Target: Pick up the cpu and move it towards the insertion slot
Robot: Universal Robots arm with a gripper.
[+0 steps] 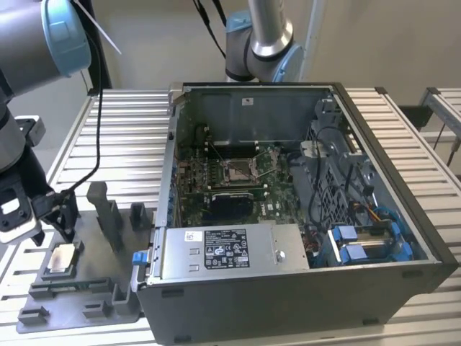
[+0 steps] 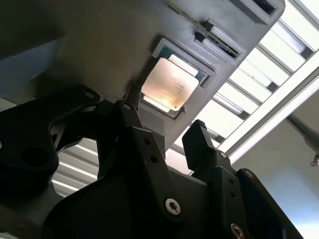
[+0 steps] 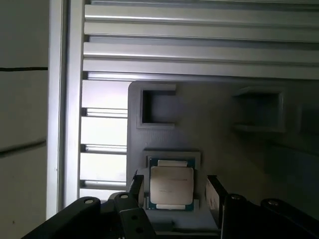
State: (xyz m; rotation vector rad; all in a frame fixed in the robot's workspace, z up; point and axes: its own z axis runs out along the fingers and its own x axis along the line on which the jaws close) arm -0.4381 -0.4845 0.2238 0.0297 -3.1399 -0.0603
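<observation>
Jaws open, one either side of cpu [image 3: 171, 185], not clamped, in first wrist view. Cpu seated flat in grey fixture [image 1: 94, 288] on counter [image 1: 122, 144], exterior view's left. Insertion slot [image 1: 238, 170] well apart, inside computer case [image 1: 288, 274]. Likely pre-grasp: pickup and transfer both left.

Slatted aluminium table [image 1: 122, 137] carries an open computer case [image 1: 288, 303]; grey fixture plate [image 1: 79, 292] lies at the case's eight o'clock.

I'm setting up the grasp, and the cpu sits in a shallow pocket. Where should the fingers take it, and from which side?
Probably best to take the cpu by two opposite thin edges, coming straight down from above: it lies flat, metal face up, in a recess of the grey fixture. The open gripper straddles it.
</observation>
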